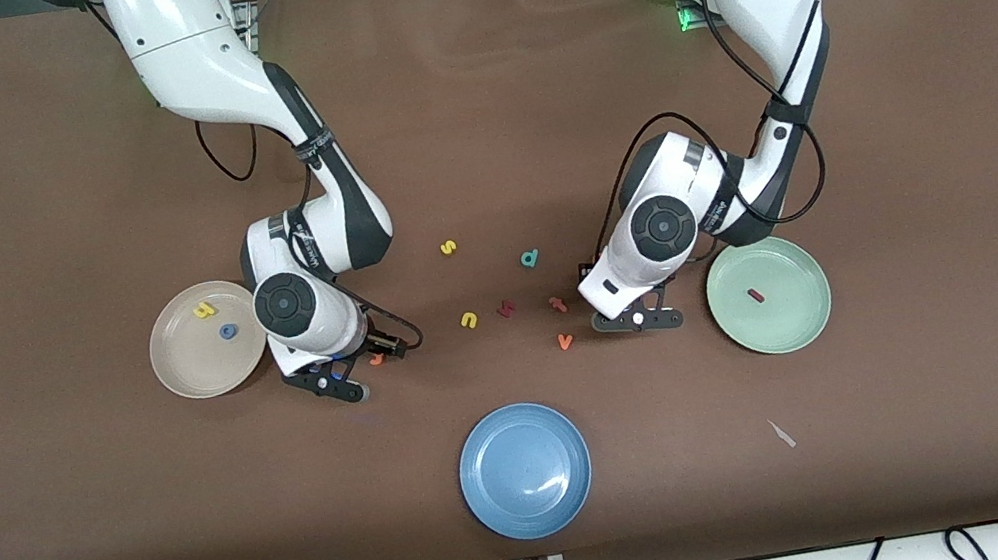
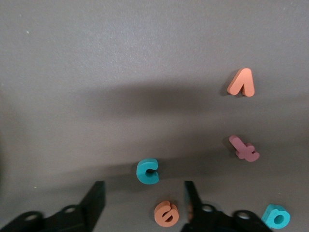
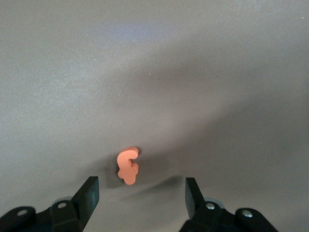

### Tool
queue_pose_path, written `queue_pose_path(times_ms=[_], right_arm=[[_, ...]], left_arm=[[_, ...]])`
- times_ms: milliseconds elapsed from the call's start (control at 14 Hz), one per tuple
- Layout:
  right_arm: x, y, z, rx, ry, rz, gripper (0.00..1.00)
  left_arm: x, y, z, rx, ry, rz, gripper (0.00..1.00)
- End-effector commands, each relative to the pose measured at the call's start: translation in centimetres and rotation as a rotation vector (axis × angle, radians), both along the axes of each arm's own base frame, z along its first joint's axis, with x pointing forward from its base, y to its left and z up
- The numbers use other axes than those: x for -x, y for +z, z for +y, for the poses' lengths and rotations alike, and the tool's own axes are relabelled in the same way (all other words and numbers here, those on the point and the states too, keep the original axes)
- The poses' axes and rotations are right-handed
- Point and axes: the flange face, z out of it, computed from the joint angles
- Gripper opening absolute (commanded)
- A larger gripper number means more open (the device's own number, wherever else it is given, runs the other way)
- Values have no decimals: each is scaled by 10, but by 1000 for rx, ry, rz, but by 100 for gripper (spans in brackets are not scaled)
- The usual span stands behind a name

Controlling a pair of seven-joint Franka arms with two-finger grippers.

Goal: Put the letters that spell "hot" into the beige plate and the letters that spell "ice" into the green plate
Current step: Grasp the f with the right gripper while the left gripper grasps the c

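Note:
The beige plate holds a yellow h and a blue o. Beside it, my right gripper is open and low over the cloth. The orange t lies just past its fingertips, untouched. The green plate holds the dark red i. Beside that plate, my left gripper is open and low. The orange e lies between its jaws, close to one finger. The teal c lies just ahead of the tips. The front view hides both letters.
A blue plate sits nearer the front camera, mid-table. Loose letters lie between the arms: yellow s, yellow u, dark red letter, reddish letter, orange v, teal d.

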Motion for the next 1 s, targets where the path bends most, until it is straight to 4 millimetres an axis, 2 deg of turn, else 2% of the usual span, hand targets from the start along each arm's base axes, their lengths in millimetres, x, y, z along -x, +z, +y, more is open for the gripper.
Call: queue_pose_path(times_ms=[0,143,286,358,501,573,644,716,859,930], right_arm=[[-8,-9,1,0,15,-24,75],[-8,-12,1,2,12,-27,71],[-8,-13,1,1,12,-25,60],[-7,-14,1,1,11,-24,54],[-8,-14,0,0,4,-23,44],[-8,-14,1,-2,1,-24,39],[-8,-13,1,-3,1,-26,33],[-8,-14,1,-2,1,-24,30],[-8,-14,1,-3,-1,-24,23],[-8,-14,1,-3,-1,-24,19]], left_arm=[[-2,-12,5,7,18,-14,64],[-3,-19,3,14,19,-21,58],[-4,-24,5,17,23,-25,58],[-4,-24,6,17,25,-23,54],[-3,-25,5,17,23,-23,30],[-3,-27,5,15,22,-21,24],[-3,-27,5,15,22,-21,22],[-3,-28,5,14,22,-20,15],[-2,-27,4,14,20,-20,6],[-3,-23,4,13,21,-20,5]])
